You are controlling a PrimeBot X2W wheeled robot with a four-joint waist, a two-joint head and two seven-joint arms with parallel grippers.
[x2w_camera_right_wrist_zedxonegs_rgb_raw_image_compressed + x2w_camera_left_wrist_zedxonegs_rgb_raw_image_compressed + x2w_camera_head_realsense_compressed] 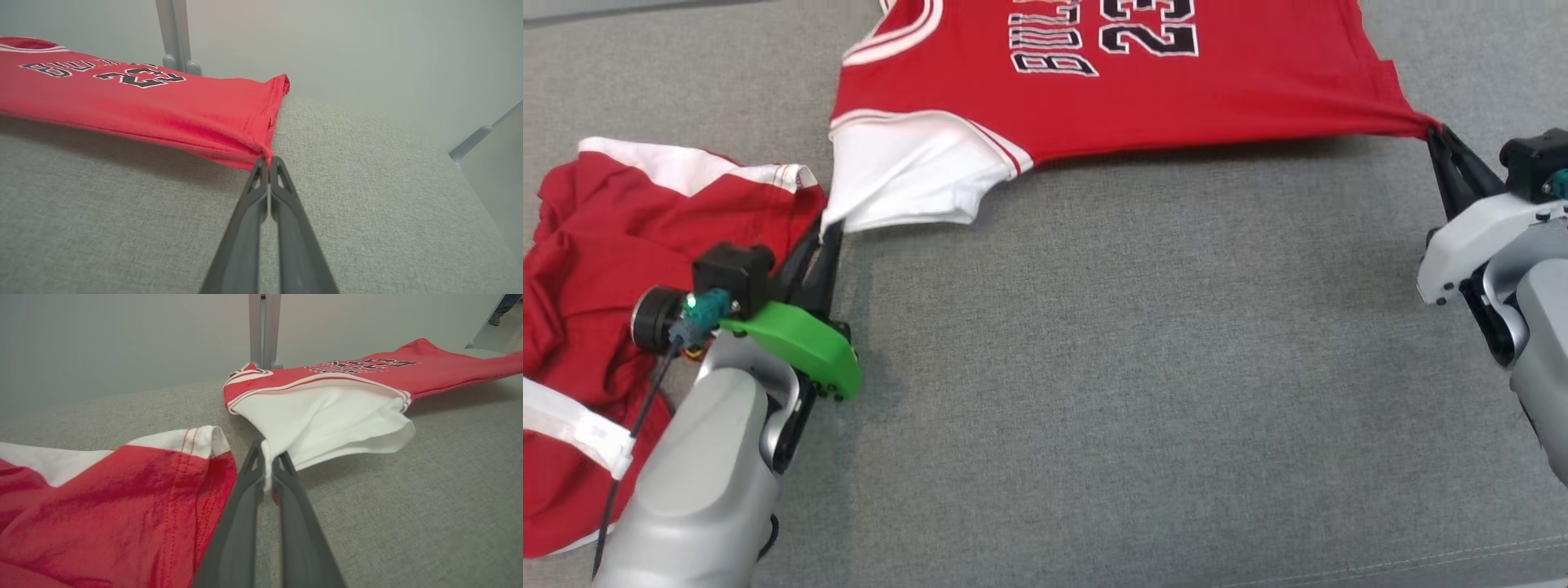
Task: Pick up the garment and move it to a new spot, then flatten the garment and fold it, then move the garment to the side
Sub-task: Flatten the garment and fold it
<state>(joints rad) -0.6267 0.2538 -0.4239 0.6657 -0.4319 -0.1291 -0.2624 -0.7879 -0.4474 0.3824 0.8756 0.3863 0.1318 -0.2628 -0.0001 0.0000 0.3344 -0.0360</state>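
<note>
Bright even light; soft shadow under garment [1217, 114]; wrist-view edges seemingly warped.

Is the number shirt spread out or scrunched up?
Spread out: the jersey is pulled taut between the left end effector and right end effector.

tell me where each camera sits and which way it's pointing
Head view: on the head, looking down at the grey cushion and the red jersey; left gripper and right gripper show.
Left wrist view: on the left wrist, looking along its fingers, shut on the jersey's white sleeve.
Right wrist view: on the right wrist, looking along its fingers, shut on the jersey's hem corner.
Shared: both wrist views show the jersey's printed number and a metal post.
</note>
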